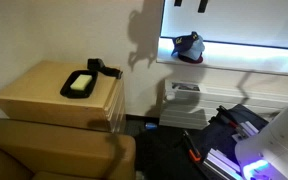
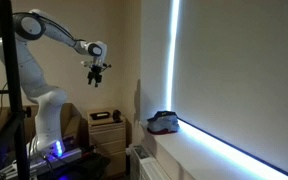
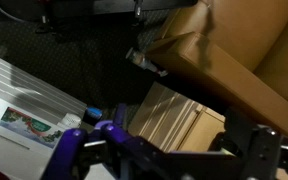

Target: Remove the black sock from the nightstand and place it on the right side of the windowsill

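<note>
Black sock, as far as it could be made out, lay as a small dark crumpled lump at the back corner of the light wooden nightstand, on the side nearest the window. It touched or sat just beside a shallow black tray holding a pale yellow block. It looked matte and uniformly dark, bunched rather than laid flat, and too small for any cuff or toe to be picked out. In an exterior view the things on the nightstand could be told apart.

The robot's black two-fingered gripper hung high in the air, well apart from the sock, pointing down. Its jaws stood apart with nothing between them. In the wrist view the purple-lit fingers sat wide at the lower edge, with the tan leather couch off at the upper right.

On the white windowsill sat a dark rounded bundle with red and pale blue patches, at the end closer to the nightstand. It showed in both exterior views.
</note>
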Controlling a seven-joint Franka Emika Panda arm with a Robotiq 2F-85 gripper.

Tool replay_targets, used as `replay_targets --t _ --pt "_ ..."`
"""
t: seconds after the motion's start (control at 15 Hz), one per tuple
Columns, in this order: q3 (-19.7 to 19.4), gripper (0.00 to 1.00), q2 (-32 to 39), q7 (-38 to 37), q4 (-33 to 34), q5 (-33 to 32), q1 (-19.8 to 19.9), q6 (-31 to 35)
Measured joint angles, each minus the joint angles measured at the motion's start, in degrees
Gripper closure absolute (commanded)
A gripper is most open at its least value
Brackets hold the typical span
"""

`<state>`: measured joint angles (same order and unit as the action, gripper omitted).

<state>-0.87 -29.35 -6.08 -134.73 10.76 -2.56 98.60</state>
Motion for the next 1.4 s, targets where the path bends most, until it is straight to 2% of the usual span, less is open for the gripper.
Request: replay_targets --t 0.93,1.13,1.4 --pt "0.04 0.00 0.13 0.00 0.00 0.00 0.00 0.10" --pt "2.10 0.00 4.60 -3.18 0.37 0.84 -0.02 7.81" --pt "7.82 0.00 17.50 -11.95 5.87 -0.26 -0.45 19.74"
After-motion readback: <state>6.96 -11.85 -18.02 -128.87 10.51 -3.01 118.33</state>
